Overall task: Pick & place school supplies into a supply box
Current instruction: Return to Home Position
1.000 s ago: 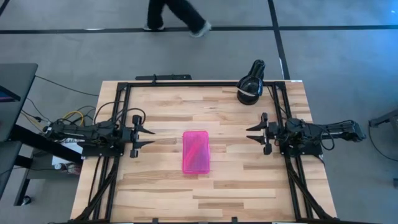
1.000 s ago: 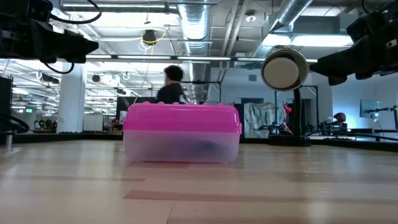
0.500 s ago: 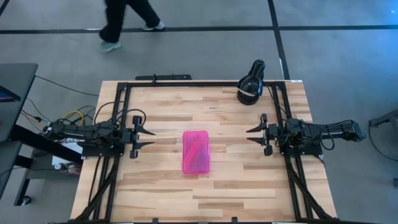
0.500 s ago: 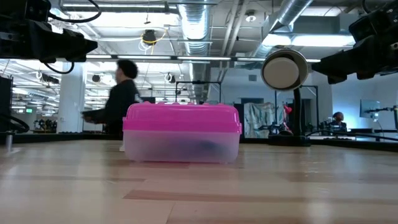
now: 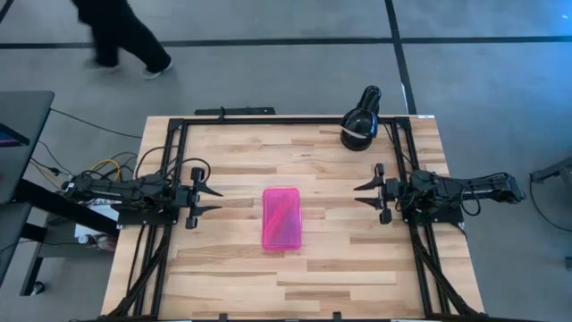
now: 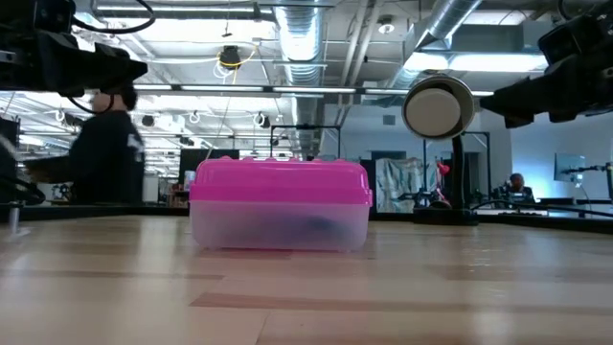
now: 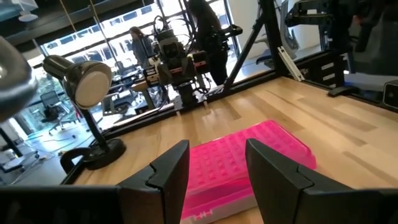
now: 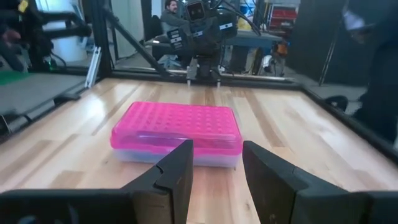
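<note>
The supply box (image 5: 281, 218), with its pink lid shut over a clear base, rests flat on the wooden table's middle (image 6: 280, 205). The school supplies are hidden; only a dim dark shape (image 6: 308, 226) shows through the base. My left gripper (image 5: 214, 199) hovers open at the table's left, pointing level at the box (image 7: 249, 155), well short of it. My right gripper (image 5: 360, 194) hovers open at the table's right, also pointing at the box (image 8: 177, 127) from a distance. Nothing sits between either pair of fingers.
A black round device on a stand (image 5: 360, 121) sits at the far right corner. Black frame rails (image 5: 268, 119) border the table. A person (image 5: 116, 36) walks on the floor beyond the far edge. Bare wood surrounds the box on all sides.
Both arms have kept still and the box has stayed where it was. The person beyond the far edge has walked toward the left.
</note>
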